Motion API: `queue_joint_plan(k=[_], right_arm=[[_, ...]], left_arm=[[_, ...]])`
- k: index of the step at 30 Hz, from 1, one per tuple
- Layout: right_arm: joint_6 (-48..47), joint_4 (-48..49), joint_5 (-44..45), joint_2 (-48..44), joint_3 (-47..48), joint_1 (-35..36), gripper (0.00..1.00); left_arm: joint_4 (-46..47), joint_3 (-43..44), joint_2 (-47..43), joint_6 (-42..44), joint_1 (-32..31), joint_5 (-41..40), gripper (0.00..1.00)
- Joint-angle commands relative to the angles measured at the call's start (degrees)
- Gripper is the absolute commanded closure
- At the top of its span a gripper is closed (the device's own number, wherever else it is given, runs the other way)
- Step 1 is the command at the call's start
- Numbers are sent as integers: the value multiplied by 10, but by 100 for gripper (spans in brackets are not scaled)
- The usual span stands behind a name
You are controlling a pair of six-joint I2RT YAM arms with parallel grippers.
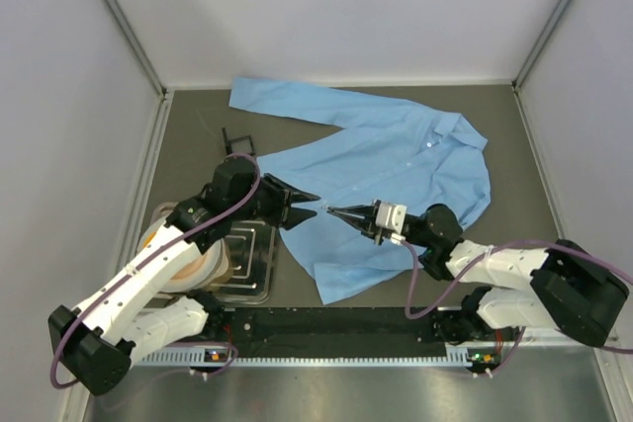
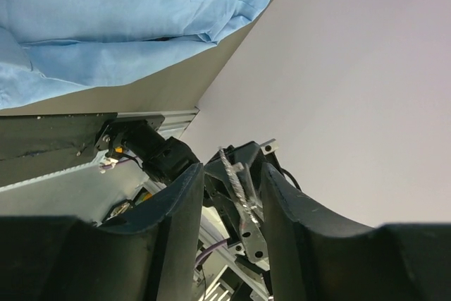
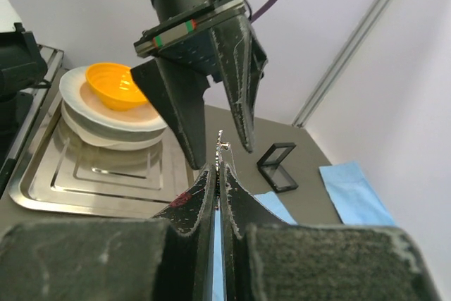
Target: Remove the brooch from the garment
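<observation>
Right claw, top view: the right gripper is closed to a narrow point on the brooch, above the lower front panel of the garment.
Left claw, top view: the left gripper is partly open, facing the right tip from over the garment's side edge.
Arm pose, top view: both grippers are held high, the left one sloping down, and meet tip to tip over the garment.
Left wrist view: the left gripper's fingers frame the right gripper. The brooch cannot be made out. The garment lies well beyond.
Right wrist view: the brooch sits at the very tip of the right gripper, between the open jaws of the left gripper. No cloth shows at the tip, and the garment lies below.
Handling (judgement): the brooch is very light, rigid, smooth and easy to drop. Grip it on its thin stem with fingertip pads only. The garment is soft and would lift with any snag.
</observation>
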Motion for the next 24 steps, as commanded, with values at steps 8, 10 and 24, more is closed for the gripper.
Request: queue_joint_plan(k=[8,10,24], right_arm=[[-34,48,9,39,46,38,100],[-38,49,12,34,43,42,100],[-75,-2,22,20,46,56,100]], left_arm=[[12,12,-2,-18,1,-15,73],[3,13,-3,-16,1,-20,72],[2,5,-20,-24,1,-40,80]])
